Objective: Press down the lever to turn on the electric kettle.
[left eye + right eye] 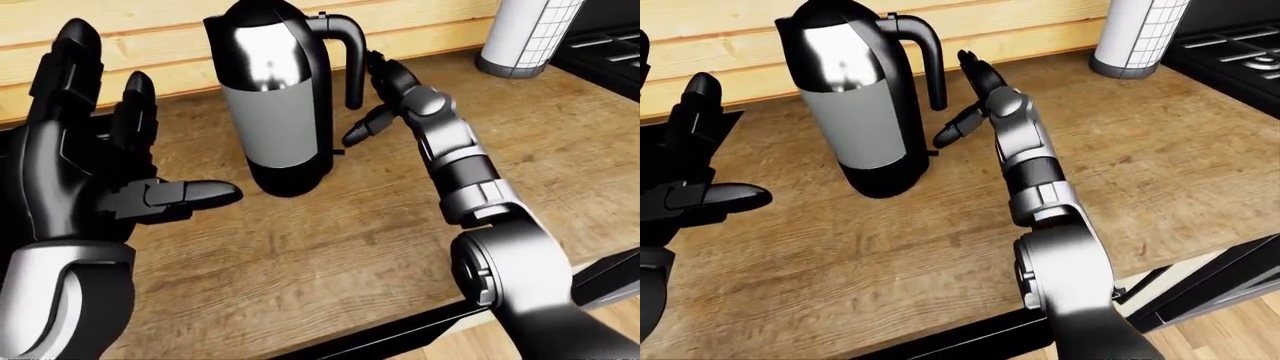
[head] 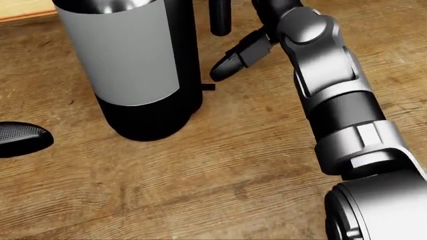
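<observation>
Counter [image 1: 1160, 150]: we see bare wood planking under everything.
Canister [image 1: 1137, 34]: white, gridded, at 1 o'clock, well apart.
Kettle [image 1: 275, 97]: upright at 12 o'clock, grey band, black base, small lever [image 2: 209, 87] low down.
Right hand [image 1: 380, 94]: fingers spread beside the handle [image 1: 345, 52].
Left hand [image 1: 90, 161]: spread, at 9 o'clock.

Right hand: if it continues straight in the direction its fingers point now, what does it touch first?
Probably the kettle's handle. The right hand is open just right of it, fingers pointing up toward the wooden wall. Depth is unclear, so it might pass the handle and reach the wall.
</observation>
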{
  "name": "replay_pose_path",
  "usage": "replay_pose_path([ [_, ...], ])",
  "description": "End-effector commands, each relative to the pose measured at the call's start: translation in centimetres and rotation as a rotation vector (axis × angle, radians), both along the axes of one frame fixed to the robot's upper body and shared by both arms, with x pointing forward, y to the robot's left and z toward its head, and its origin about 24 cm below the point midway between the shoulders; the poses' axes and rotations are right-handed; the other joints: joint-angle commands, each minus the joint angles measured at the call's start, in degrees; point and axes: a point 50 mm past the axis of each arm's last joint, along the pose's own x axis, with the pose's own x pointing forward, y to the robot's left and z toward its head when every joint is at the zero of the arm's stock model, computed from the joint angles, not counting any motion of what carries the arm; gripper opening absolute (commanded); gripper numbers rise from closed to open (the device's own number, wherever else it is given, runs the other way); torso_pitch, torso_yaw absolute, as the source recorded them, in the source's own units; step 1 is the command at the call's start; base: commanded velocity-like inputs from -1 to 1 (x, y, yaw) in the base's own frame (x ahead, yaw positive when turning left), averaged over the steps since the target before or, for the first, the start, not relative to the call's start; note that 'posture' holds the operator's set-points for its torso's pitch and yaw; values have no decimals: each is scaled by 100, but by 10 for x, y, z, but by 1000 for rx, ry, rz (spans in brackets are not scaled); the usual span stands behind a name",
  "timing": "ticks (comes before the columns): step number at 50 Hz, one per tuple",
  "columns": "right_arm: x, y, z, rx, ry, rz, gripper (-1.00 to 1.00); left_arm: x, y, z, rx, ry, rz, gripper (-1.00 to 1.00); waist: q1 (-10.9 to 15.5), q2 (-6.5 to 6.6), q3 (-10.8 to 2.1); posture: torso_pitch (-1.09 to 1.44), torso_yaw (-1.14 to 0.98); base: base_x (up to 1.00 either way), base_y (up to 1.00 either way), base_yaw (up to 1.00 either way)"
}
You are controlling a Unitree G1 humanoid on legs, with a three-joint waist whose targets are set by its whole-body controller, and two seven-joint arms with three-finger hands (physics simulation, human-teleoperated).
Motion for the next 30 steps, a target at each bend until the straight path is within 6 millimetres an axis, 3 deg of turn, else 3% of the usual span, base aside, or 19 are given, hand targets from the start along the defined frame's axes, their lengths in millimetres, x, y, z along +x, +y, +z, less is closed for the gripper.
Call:
replay_pose_path([
  [1, -1, 5, 30, 3, -116, 24, 100, -5, 1, 10, 4, -70, 10, 100, -12, 17, -160, 0, 0, 0, 0, 0],
  [10, 3, 11, 17, -14, -79, 44, 100, -5, 3, 9, 3, -68, 12, 100, -16, 32, -171, 0, 0, 0, 0, 0],
  [30, 5, 21, 7, -50, -53, 63, 100, -4, 6, 3, 2, -63, 18, 100, -28, 64, -190, 0, 0, 0, 0, 0],
])
